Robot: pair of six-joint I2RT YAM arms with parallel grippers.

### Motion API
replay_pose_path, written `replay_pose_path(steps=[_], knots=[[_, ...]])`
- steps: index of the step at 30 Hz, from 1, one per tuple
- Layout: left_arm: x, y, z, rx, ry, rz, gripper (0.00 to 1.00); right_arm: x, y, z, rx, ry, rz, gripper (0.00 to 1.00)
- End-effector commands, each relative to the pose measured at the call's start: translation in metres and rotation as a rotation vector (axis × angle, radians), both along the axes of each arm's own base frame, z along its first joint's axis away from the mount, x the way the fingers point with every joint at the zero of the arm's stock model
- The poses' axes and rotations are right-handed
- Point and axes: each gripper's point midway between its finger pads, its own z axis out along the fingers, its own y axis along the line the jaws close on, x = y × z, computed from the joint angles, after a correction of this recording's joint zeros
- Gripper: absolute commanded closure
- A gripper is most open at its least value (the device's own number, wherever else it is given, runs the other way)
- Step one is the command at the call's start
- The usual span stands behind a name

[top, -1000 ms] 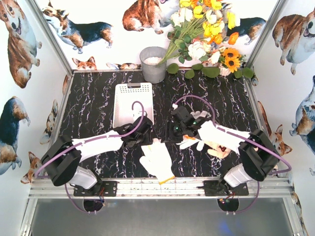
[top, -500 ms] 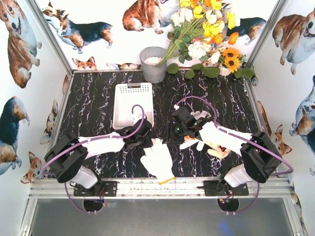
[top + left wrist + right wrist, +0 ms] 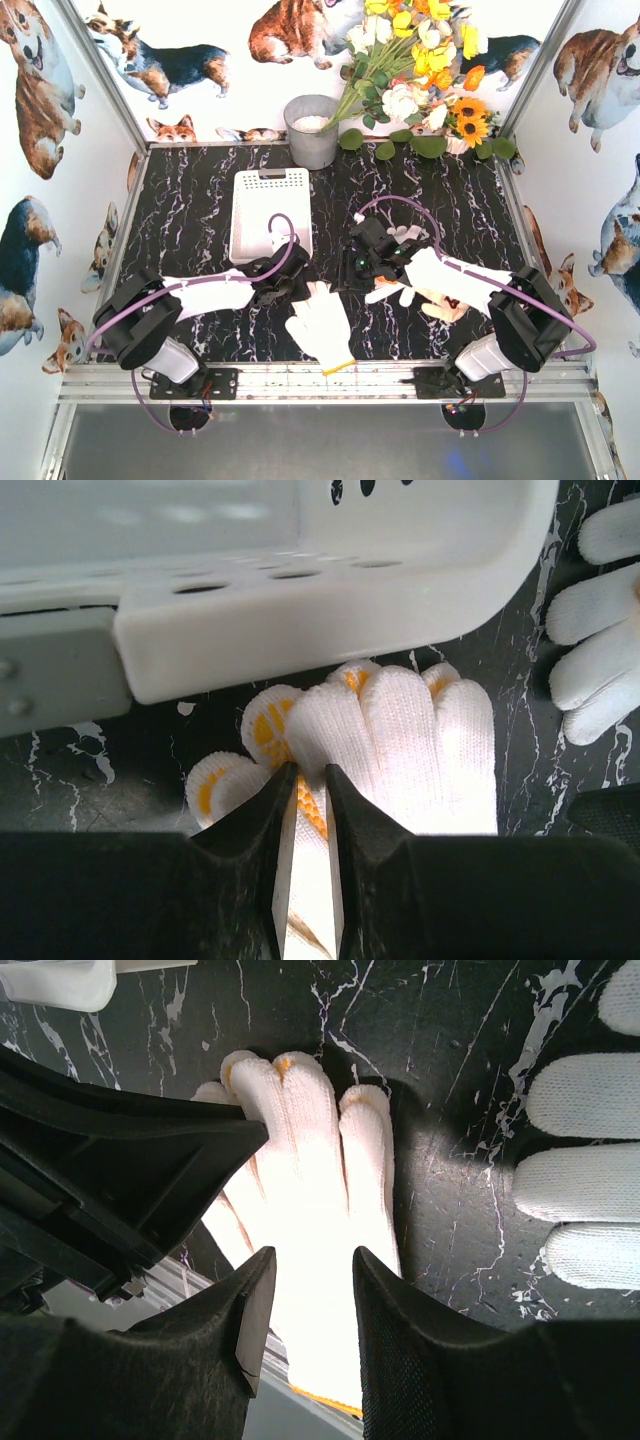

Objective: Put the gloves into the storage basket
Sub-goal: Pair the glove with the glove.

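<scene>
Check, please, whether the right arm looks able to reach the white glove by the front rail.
Probably yes: the white glove lies uncovered, and the right gripper faces it, jaws open. The left gripper, pinching the same glove, might crowd the approach.

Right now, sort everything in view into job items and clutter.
Job: front glove, right gloves, basket.
Clutter: bucket, flowers.

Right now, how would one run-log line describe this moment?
left pincer: pinching glove | right pincer: open, empty | glove: on table, by basket | step: glove not yet in basket
</scene>
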Motion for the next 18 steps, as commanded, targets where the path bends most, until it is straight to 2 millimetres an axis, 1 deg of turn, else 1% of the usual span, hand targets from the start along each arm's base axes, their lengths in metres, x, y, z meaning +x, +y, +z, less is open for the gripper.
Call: replay_pose_path(steps=[1, 5, 9, 12, 18], knots=[[0.002, -0.002, -0.005, -0.007, 0.008, 0.000, 0.86, 0.003, 0.003, 0.008, 0.024, -0.034, 0.002, 0.60], [0.004, -0.002, -0.005, -0.007, 0.005, 0.003, 0.88, 0.003, 0.003, 0.007, 0.022, -0.031, 0.002, 0.60], [0.006, 0.001, 0.000, -0.004, -0.018, 0.015, 0.96, 0.002, 0.003, 0.006, 0.019, -0.030, 0.002, 0.60], [0.008, 0.003, 0.006, -0.012, -0.040, 0.019, 1.00, 0.003, 0.003, 0.005, 0.018, -0.030, 0.000, 0.60], [0.007, 0.008, 0.014, -0.014, -0.064, 0.027, 1.00, 0.001, 0.009, -0.001, 0.021, -0.011, 0.021, 0.60]])
